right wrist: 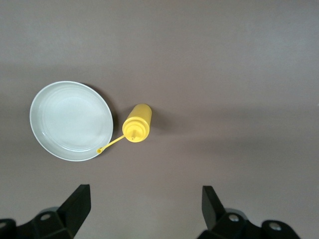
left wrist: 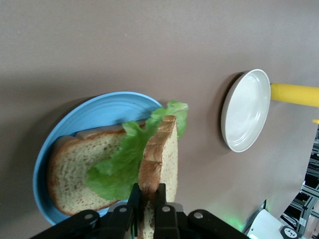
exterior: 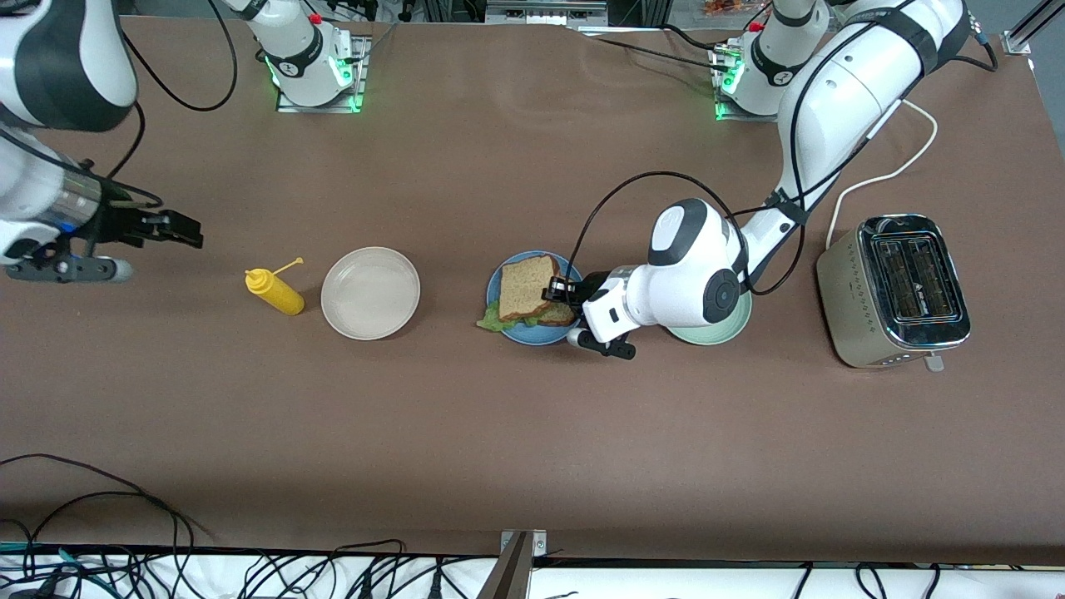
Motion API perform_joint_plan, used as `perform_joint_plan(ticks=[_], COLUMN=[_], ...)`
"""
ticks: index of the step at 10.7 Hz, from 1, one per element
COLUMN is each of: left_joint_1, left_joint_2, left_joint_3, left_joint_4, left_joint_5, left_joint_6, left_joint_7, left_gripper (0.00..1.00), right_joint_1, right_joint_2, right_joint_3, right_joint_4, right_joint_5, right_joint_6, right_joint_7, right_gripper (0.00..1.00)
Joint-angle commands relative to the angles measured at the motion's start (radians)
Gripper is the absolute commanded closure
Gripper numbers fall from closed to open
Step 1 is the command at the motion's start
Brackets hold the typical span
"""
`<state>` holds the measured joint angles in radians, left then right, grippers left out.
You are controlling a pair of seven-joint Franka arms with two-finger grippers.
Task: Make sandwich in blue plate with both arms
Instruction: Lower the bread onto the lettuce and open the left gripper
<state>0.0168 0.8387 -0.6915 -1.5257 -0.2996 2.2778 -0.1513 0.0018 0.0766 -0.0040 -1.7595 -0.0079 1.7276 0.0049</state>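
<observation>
The sandwich (exterior: 527, 291) lies on the blue plate (exterior: 496, 284), near the middle of a brown matte table (exterior: 516, 433) whose edge nearest the front camera is lined with black cables (exterior: 349, 574). It is made of two square slices of brown, speckled bread with darker crusts and a ruffled green lettuce leaf (left wrist: 124, 162) between them. The bottom slice (left wrist: 79, 167) lies flat on the plate, while the top slice (left wrist: 160, 154) stands tilted, raised at the edge nearest the left gripper, with its long side running toward the right arm's end of the table. A bit of the lettuce sticks out over the plate's rim, nearer the front camera. The left gripper (exterior: 559, 293) is over the plate, its fingers (left wrist: 133, 196) pinched on the crust of the top slice. A pale green plate (exterior: 730, 331) shows under the left arm's wrist, and a silver toaster (exterior: 894, 287) stands toward the left arm's end of the table. Toward the right arm's end sits a white plate (exterior: 370, 293), then a yellow squeeze bottle (exterior: 274, 291) just beside it. The right gripper (exterior: 170, 229) moves through the air over bare table near that end, its jaws spread wide and holding nothing.
</observation>
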Motion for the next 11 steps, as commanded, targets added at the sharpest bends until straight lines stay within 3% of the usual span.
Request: perform_joint_plan(ticks=[1,2,4,7,11], left_joint_1=[-0.006,-0.006,-0.005,0.012,0.011], left_joint_2=[-0.006,-0.010,-0.016,-0.052,-0.252], left_joint_3=[0.024,0.039,0.046,0.050,0.148], left_joint_4=[-0.007,-0.005,-0.005,-0.002,-0.005], left_joint_5=[-0.019,-0.019,-0.018,-0.019,-0.019], left_joint_6=[-0.004,-0.004,-0.012,-0.079,-0.258], left_joint_7=[0.022,0.025,0.026,0.024,0.022], left_gripper=[0.49,0.15,0.01,0.00,0.00], right_joint_1=[-0.045,-0.046,-0.046,-0.045,-0.043], right_joint_2=[-0.087,-0.087,-0.087,-0.086,-0.078], right_joint_3=[0.021,0.018,-0.013,-0.036,-0.031], right_joint_4=[-0.031,0.013,0.073,0.115,0.143], right_joint_5=[-0.001,-0.003,0.002,0.025,0.025], right_joint_6=[-0.052,-0.097,-0.175,-0.221,-0.221], right_joint_7=[-0.020,-0.023,-0.049,-0.052,-0.049], right_gripper=[0.00,0.00,0.00,0.00,0.00])
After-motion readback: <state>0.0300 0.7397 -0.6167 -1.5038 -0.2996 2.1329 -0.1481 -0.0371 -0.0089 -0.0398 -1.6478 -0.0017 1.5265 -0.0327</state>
